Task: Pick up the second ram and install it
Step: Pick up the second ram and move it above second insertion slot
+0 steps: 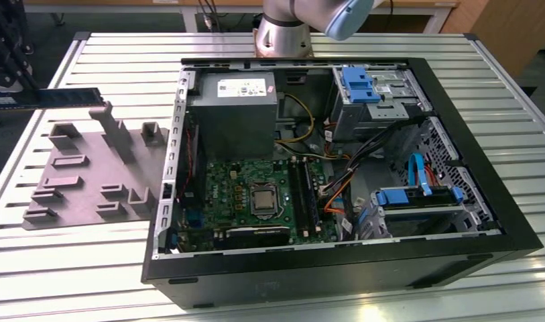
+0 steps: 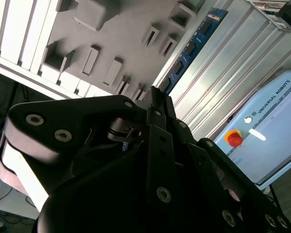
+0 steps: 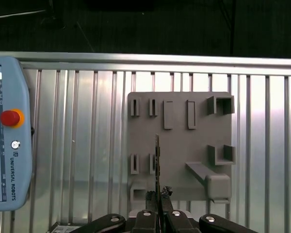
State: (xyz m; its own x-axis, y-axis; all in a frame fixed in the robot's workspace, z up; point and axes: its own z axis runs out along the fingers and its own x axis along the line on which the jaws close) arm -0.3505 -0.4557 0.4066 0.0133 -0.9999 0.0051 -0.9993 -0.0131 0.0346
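The end effector [image 3: 158,195] is gripping the second ram [image 3: 157,158], holding it edge-on in the air above the grey fixture plate [image 3: 179,141] lying on the slatted worktop [image 3: 87,145].

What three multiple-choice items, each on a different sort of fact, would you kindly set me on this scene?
1. Where is the second ram?
A. in the hand, over the grey holder tray
B. seated in a motherboard slot
C. lying flat on the power supply

2. What colour is the round button on the teach pendant?
A. green
B. blue
C. red

3. How is the hand?
A. open wide
B. shut on the second ram
C. shut on nothing

Answers:
1 A: the first wrist view shows the stick edge-on in the hand, with the tray beneath it.
2 C: the button is plainly red in the first wrist view.
3 B: in both wrist views the hand pinches the stick.
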